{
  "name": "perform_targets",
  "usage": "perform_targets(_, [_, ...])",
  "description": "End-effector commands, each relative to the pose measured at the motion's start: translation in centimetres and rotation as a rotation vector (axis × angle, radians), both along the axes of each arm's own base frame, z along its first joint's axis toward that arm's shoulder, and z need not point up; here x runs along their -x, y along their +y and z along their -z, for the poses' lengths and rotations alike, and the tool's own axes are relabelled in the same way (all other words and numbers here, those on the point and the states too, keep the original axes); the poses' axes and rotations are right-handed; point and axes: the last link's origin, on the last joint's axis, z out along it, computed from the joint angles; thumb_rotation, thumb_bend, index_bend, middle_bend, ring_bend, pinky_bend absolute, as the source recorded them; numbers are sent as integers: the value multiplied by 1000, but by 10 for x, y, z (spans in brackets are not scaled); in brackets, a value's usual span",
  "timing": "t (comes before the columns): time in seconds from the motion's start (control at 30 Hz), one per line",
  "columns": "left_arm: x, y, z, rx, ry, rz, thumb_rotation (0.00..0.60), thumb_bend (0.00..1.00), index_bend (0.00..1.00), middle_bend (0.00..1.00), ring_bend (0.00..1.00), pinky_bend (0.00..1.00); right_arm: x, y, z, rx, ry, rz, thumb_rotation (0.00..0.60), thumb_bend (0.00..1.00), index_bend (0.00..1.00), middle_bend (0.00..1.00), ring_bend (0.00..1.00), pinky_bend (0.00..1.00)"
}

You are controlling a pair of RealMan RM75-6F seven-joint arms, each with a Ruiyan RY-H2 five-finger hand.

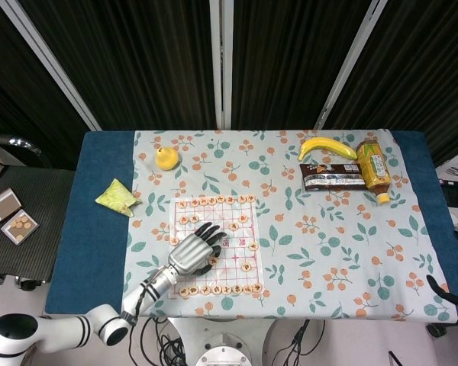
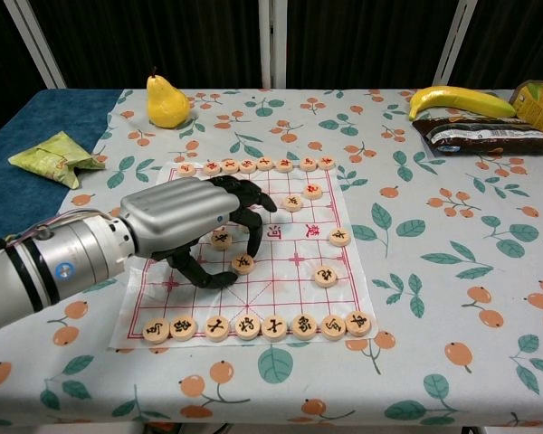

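Chest view, nearest edge first: row of round wooden chess discs (image 2: 258, 325) with black characters along the near border of the white paper board with its red grid (image 2: 299, 271). Just beyond, left hand (image 2: 185, 221), silver-backed with black fingers (image 2: 244, 201), poised over the board's left half; fingers curled downward and slightly apart, thumb hooked beneath, a wooden disc held between thumb and index finger. Another wooden disc deeper in the palm's shadow. Further discs scattered toward the board's right side (image 2: 326, 276), another row along the far border (image 2: 253, 165). Left of the board, crumpled yellow-green packet (image 2: 54, 149) on blue cloth. Farther back, yellow pear (image 2: 166, 102) upright, yellow banana (image 2: 457, 97), dark snack wrapper (image 2: 489, 136), bottle of amber tea (image 1: 373, 168) lying beside it. Right hand partly visible at the right edge of the head view.
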Motion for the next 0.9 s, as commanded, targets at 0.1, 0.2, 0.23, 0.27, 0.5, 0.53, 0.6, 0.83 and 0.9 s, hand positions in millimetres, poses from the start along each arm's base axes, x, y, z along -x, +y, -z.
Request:
perform_targets(0.1, [1, 0, 0, -2, -2, -7, 600, 291, 469, 110, 0, 0, 0, 0, 0, 0, 1, 2, 600, 141, 0, 0, 0, 0])
perform_targets(0.2, [0, 0, -1, -8, -15, -2, 600, 295, 483, 119, 0, 0, 0, 0, 0, 0, 1, 1, 600, 141, 0, 0, 0, 0])
perform_targets(0.23, [-1, 0, -1, -10, -18, -1, 600, 297, 487, 121, 0, 0, 0, 0, 0, -1, 1, 1, 600, 141, 0, 0, 0, 0])
perform_targets(0.27, [-2, 0, -2, -11, -22, 1, 600, 298, 489, 122, 0, 0, -1, 0, 0, -1, 1, 0, 600, 141, 0, 0, 0, 0])
perform_targets(0.5, [-9, 8, -6, -43, -28, 19, 600, 299, 490, 124, 0, 0, -2, -1, 2, -7, 2, -5, 600, 141, 0, 0, 0, 0])
perform_targets(0.53, [-10, 10, -5, -47, -23, 20, 600, 299, 490, 124, 0, 0, -2, -1, 2, -7, 2, -5, 600, 141, 0, 0, 0, 0])
perform_targets(0.6, [-11, 13, -4, -43, -19, 13, 600, 300, 490, 124, 0, 0, -1, -1, 2, -8, 1, -2, 600, 141, 0, 0, 0, 0])
perform_targets(0.83, [-8, 20, 0, -48, -13, -3, 600, 300, 483, 124, 0, 0, 2, -1, 0, -5, -2, 13, 600, 142, 0, 0, 0, 0])
perform_targets(0.9, [-7, 22, 0, -49, -16, -9, 600, 300, 481, 124, 0, 0, 3, -1, 0, -6, 0, 15, 600, 142, 0, 0, 0, 0])
